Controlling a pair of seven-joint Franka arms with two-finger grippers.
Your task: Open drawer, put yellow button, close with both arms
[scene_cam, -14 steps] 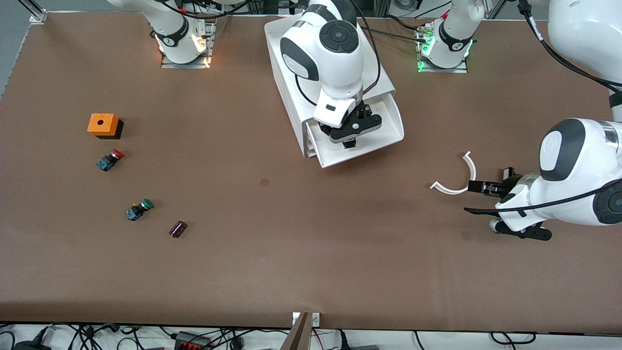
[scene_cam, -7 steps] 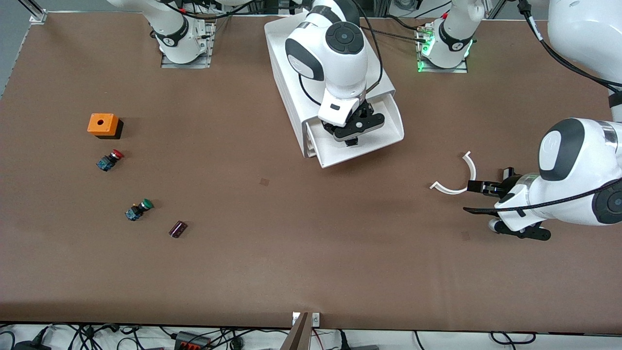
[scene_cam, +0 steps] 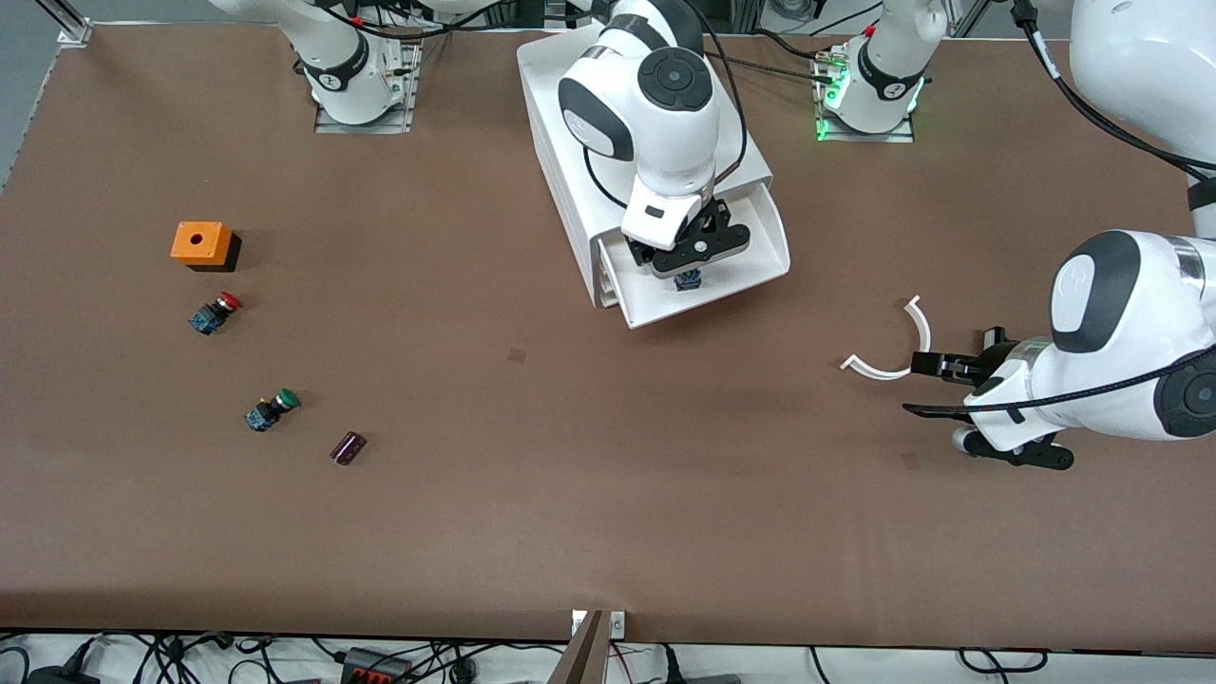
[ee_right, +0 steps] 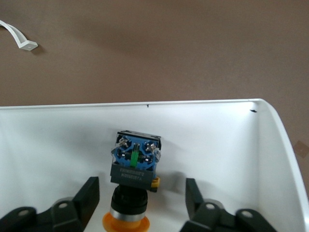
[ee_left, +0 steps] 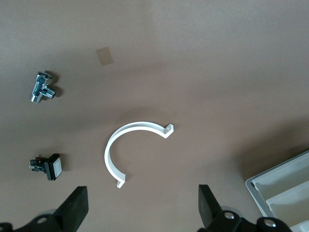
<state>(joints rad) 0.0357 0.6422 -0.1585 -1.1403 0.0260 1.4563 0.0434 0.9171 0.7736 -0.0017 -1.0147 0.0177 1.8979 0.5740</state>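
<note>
The white drawer unit (scene_cam: 646, 161) stands on the table (scene_cam: 570, 494) between the two arm bases, its top drawer (scene_cam: 750, 271) pulled out toward the front camera. The right end effector (scene_cam: 686, 263) is in that open drawer, fingers spread apart and gripping nothing. The yellow button (ee_right: 133, 179) lies on the drawer floor between the fingers, touching neither, its blue-black base toward the drawer's front wall. The left end effector (ee_left: 140, 212) waits high over the table toward the left arm's end, away from the drawer unit, fingers wide open and empty, above a white curved clip (scene_cam: 893, 344). A red-capped switch (scene_cam: 214, 313), a green-capped switch (scene_cam: 271, 408) and an orange box (scene_cam: 201, 242) lie well apart from the drawer unit, toward the right arm's end.
</note>
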